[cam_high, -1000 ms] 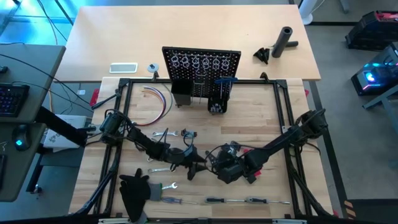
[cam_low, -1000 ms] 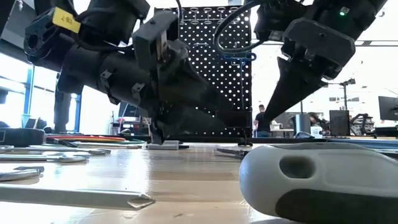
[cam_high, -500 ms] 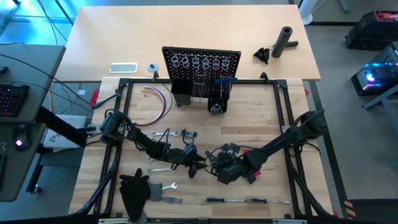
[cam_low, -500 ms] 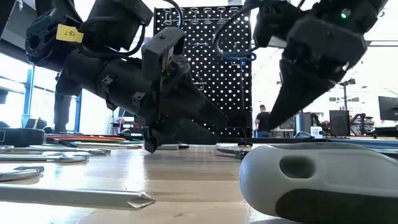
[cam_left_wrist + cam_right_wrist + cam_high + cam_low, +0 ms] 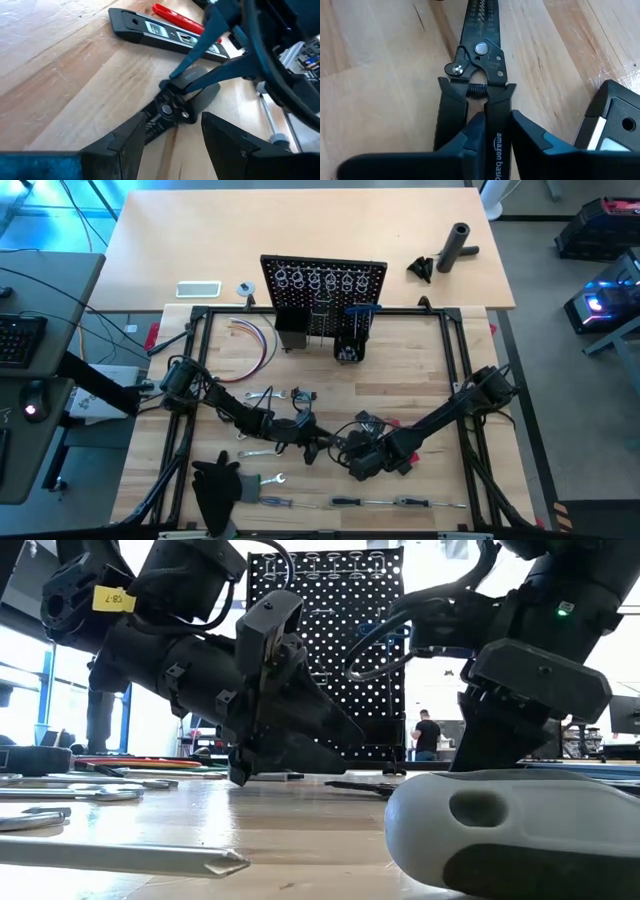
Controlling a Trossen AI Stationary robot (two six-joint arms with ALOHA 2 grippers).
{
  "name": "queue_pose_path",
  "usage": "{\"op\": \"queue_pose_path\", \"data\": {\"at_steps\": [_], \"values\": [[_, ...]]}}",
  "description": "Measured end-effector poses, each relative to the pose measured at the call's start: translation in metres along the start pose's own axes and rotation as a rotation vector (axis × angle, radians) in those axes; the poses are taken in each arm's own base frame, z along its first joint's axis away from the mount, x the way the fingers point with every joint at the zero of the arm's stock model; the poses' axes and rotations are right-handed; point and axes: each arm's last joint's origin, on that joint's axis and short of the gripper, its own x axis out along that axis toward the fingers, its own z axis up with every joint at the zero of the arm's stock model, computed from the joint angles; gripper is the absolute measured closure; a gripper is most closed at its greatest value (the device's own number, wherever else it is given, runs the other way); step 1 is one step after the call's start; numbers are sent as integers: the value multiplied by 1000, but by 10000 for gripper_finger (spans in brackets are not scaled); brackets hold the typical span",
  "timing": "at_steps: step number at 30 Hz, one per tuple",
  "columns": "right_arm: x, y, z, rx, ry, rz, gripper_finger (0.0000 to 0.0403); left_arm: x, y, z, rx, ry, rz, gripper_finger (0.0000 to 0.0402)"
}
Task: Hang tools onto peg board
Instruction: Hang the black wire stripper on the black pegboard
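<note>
Pliers (image 5: 479, 75) flat on table, one handle between right hand (image 5: 492, 132) fingers

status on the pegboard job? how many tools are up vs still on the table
Done: one blue-handled tool looks hung on the peg board.
In hand: the right gripper straddles one handle of the black-handled pliers, which lie flat on the table; the left gripper sits open at their head.
Left: the level, wrenches and screwdrivers on the table.
</note>
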Motion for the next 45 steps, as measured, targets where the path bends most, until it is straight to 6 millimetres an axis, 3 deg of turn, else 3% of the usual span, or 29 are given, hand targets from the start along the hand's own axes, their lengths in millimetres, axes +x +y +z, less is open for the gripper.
{"op": "queue_pose_path", "data": {"at_steps": [15, 26, 41, 45], "values": [[1, 3, -4, -20, -30, -23, 352, 0, 4, -3, 72, 41, 34, 213], [0, 5, -5, -39, -40, -13, 352, -2, 3, -9, 450, 55, 63, 213], [1, 6, -1, -98, -61, 13, 352, 6, 3, -7, 604, 223, 159, 215], [1, 7, -1, -99, -68, 19, 352, 9, 2, -3, 658, 310, 170, 247]]}}
